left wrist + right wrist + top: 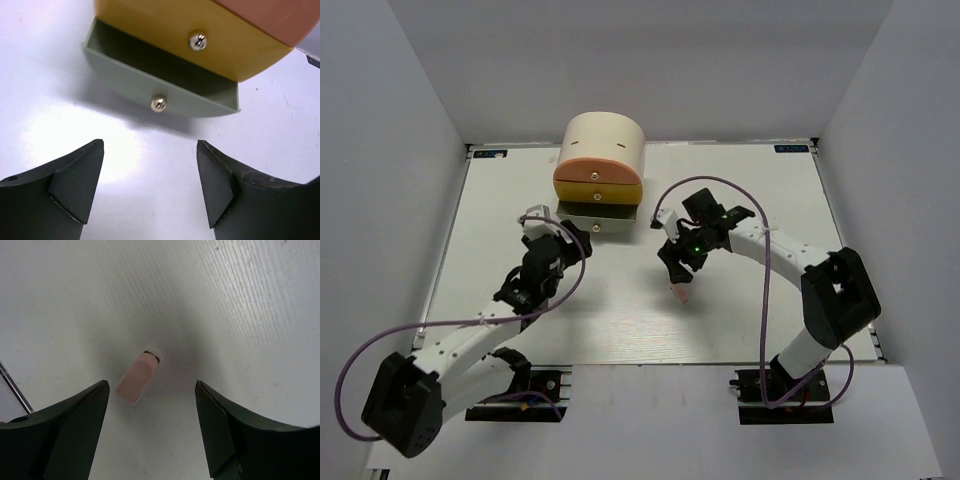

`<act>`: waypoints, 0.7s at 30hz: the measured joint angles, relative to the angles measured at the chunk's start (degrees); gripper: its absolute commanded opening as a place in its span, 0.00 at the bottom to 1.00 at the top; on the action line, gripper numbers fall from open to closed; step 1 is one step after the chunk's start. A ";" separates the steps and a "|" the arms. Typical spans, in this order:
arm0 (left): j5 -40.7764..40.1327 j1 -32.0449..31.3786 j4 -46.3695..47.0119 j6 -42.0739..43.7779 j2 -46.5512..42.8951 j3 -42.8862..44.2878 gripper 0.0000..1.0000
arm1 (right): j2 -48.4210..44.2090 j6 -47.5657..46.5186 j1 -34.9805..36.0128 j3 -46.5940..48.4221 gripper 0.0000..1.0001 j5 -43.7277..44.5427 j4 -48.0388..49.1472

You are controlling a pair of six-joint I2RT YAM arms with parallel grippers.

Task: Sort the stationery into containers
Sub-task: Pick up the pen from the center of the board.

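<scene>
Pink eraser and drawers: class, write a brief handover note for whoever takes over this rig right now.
Left hand: open, empty, facing the green drawer, which is pulled out.
Right hand: open, empty, over the pink eraser, which lies on the table.
Orange drawer and yellow drawer: shut.
No other stationery in view.
Left to do: grasp the eraser and put it in a drawer.

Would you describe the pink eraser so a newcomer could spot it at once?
From the cream cabinet at the back, look nearer and rightward to the right gripper. The eraser lies on the table beneath its open jaws: the only small pink block.
</scene>
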 measured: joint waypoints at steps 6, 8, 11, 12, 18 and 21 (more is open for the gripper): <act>-0.81 0.00 -8.90 -1.92 -10.93 -3.23 0.85 | 1.29 4.35 3.89 -0.79 0.72 4.92 -1.14; -1.01 0.00 -10.64 -2.21 -12.52 -3.23 0.85 | 1.53 5.27 5.27 -1.49 0.71 5.92 -1.60; -1.29 0.00 -12.81 -2.56 -13.84 -3.23 0.85 | 2.58 6.56 6.95 -1.73 0.69 7.04 -2.14; -1.36 0.00 -13.44 -2.67 -14.12 -3.23 0.85 | 2.95 7.08 7.48 -1.75 0.68 7.45 -2.29; -1.77 0.00 -17.05 -3.02 -16.55 -3.26 0.85 | 4.46 9.66 9.27 -2.56 0.50 9.88 -2.36; -1.86 0.00 -18.36 -3.15 -17.81 -3.26 0.85 | 5.05 10.56 9.42 -2.56 0.29 10.88 -2.23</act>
